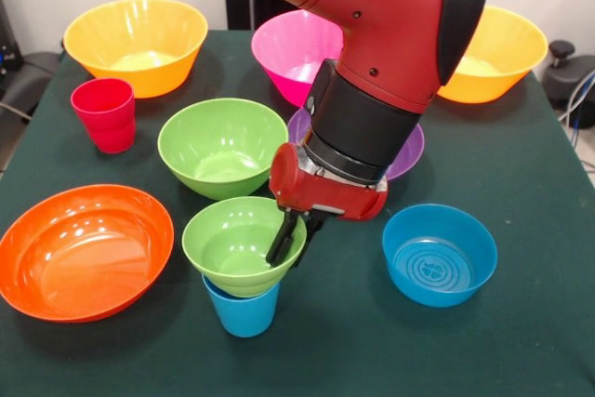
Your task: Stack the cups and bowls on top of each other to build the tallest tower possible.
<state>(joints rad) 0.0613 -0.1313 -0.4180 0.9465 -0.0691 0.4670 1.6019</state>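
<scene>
A small green bowl (232,246) sits upright on top of the sky blue cup (243,310) near the table's front. My gripper (295,234) comes down from above at the bowl's right rim, one finger (282,241) inside the bowl and the other outside it, shut on the rim. The medium lime green bowl (221,144) stands just behind. The red cup (104,114) stands at the left. The small blue bowl (439,255) stands to the right. The wide purple bowl (410,152) is mostly hidden behind the arm.
A wide orange bowl (84,250) lies at the front left. Two large yellow-orange bowls stand at the back left (136,44) and back right (502,51), with the large pink bowl (290,51) between them. The dark green table (521,341) carries everything.
</scene>
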